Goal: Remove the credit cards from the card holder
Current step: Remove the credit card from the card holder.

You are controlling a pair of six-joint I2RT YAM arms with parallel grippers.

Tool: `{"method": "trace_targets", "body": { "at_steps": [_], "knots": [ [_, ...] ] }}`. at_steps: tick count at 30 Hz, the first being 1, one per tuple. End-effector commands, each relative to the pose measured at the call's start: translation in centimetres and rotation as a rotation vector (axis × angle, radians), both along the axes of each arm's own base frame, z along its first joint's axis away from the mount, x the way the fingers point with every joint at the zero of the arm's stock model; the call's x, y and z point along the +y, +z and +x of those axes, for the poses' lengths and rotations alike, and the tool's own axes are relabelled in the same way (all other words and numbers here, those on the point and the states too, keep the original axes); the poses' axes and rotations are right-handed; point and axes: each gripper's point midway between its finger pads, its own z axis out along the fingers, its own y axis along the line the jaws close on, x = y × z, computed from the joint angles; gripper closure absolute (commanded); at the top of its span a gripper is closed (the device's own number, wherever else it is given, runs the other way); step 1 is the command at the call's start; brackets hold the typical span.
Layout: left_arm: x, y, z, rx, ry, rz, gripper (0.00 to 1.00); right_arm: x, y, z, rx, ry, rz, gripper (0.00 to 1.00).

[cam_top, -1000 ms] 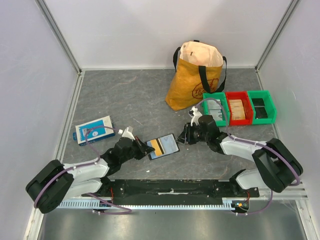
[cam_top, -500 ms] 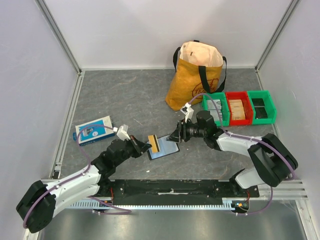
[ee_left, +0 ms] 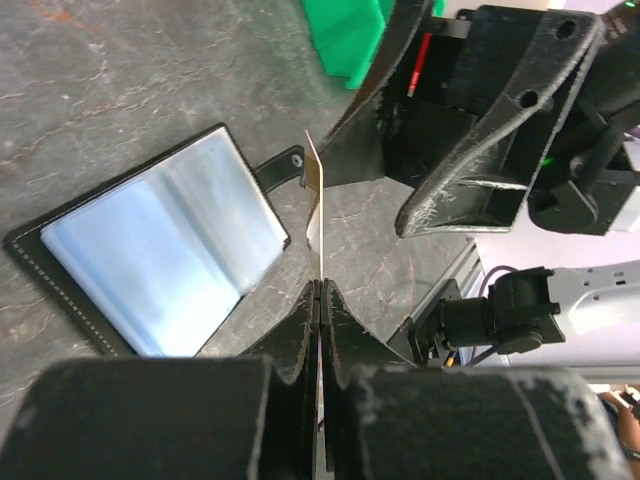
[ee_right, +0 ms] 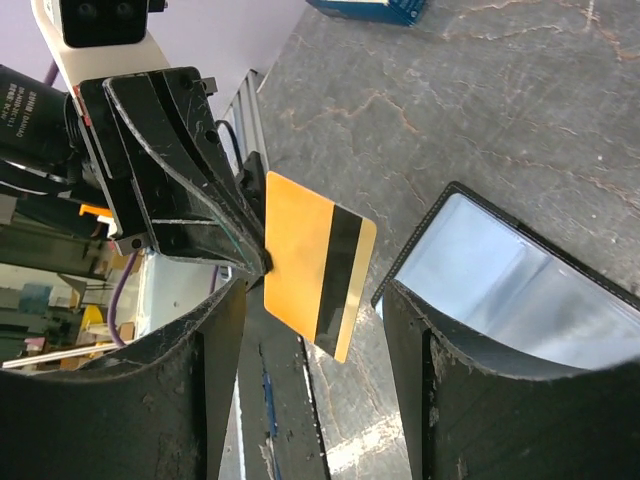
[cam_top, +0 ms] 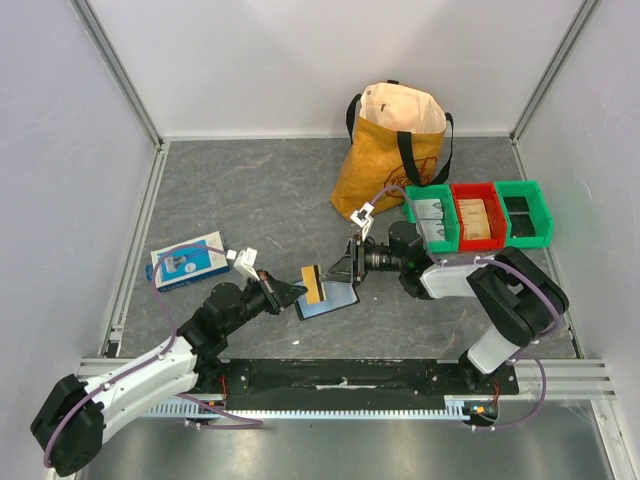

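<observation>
The black card holder lies open on the table, pale blue-grey cards showing in its pockets. My left gripper is shut on the orange card and holds it upright above the table, over the left part of the holder. In the left wrist view the card is edge-on between the closed fingers. My right gripper is open, both fingers pointing at the orange card from the right. The holder lies under its right finger.
A yellow tote bag stands at the back. Green and red bins sit at the right. A blue-and-white flat box lies at the left. Metal rails run along the table's near and side edges.
My left gripper has pulled the orange card out of the holder and raised it. My right gripper has moved left and now points at the card from the right.
</observation>
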Motion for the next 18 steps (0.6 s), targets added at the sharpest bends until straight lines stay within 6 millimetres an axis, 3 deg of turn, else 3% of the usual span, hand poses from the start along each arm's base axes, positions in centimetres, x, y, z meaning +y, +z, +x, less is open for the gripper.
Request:
{"method": "trace_targets", "body": {
  "at_steps": [1, 5, 9, 11, 13, 18],
  "knots": [
    [-1.1, 3.7, -0.4, -0.150, -0.086, -0.051, 0.98, 0.8, 2.4, -0.4, -0.048, 0.060, 0.095, 0.36],
    [-1.6, 4.9, -0.7, -0.184, -0.124, -0.059, 0.98, 1.0, 3.0, -0.7, -0.052, 0.087, 0.122, 0.42],
    [-2.0, 5.8, -0.9, -0.209, -0.150, -0.064, 0.98, 1.0, 3.4, -0.9, -0.060, 0.101, 0.138, 0.70],
    [-2.2, 6.1, -0.9, -0.210, -0.160, -0.058, 0.98, 0.9, 3.5, -1.0, -0.065, 0.104, 0.143, 0.97],
    [-2.3, 6.5, -0.9, -0.223, -0.169, -0.047, 0.97, 0.9, 3.7, -1.1, -0.074, 0.111, 0.151, 1.00],
    [-2.1, 6.7, -0.5, -0.255, -0.168, 0.024, 0.53, 0.7, 5.1, -1.6, -0.101, 0.127, 0.186, 1.00]
  ]
}}
